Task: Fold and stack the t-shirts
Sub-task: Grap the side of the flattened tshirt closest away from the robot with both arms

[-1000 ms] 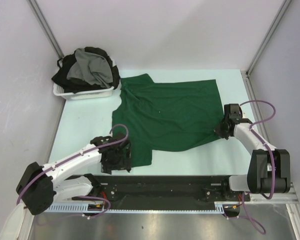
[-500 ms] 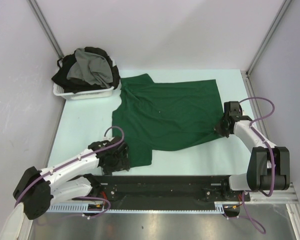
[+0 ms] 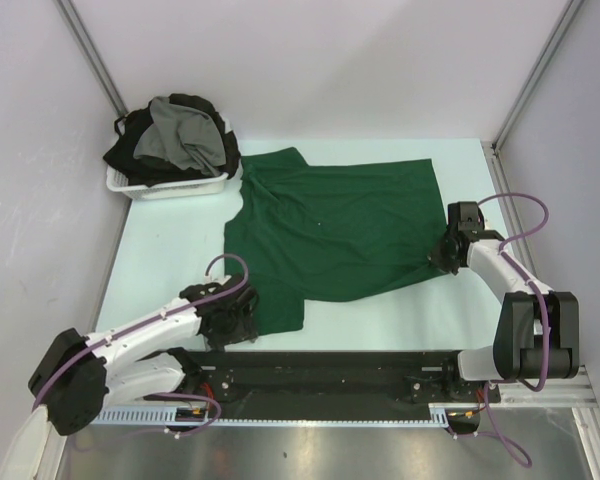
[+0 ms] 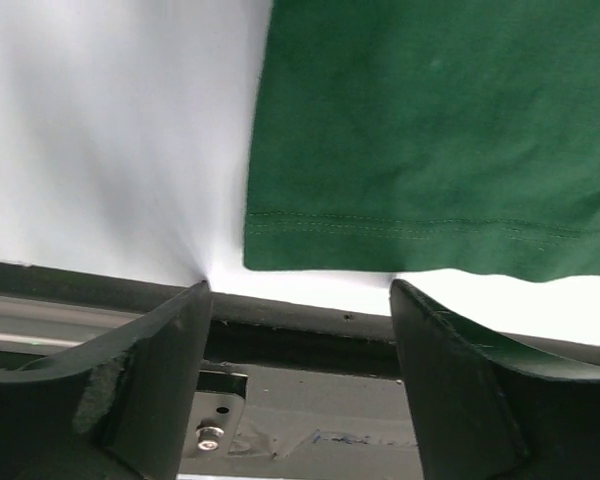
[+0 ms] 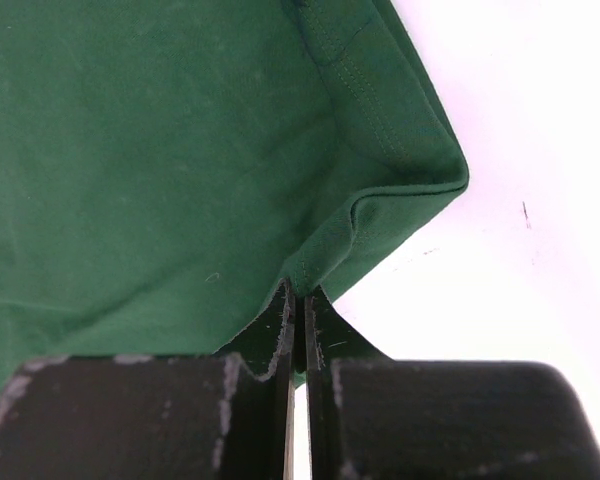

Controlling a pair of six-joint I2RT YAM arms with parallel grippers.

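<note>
At the table's [image 3: 170,260] ten o'clock, one white basket [image 3: 170,188] held a heap: one grey t-shirt [image 3: 185,135] over black t-shirts [image 3: 130,150], their number unclear. One green t-shirt [image 3: 340,225] lay spread flat mid-table, lightly creased. At its seven o'clock the left gripper [image 3: 235,322] stood with fingers apart; only its wrist view showed the stitched hem just beyond the tips. At four o'clock the right gripper [image 3: 442,258] was clamped on a folded edge, a pinch plain only in its wrist view.

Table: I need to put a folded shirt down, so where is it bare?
Bare table lies left of the green shirt, between the basket and the left tool. A smaller patch lies near the front rail, between the shirt's hem and the right tool. The far left corner is crowded with heaped shirts.
</note>
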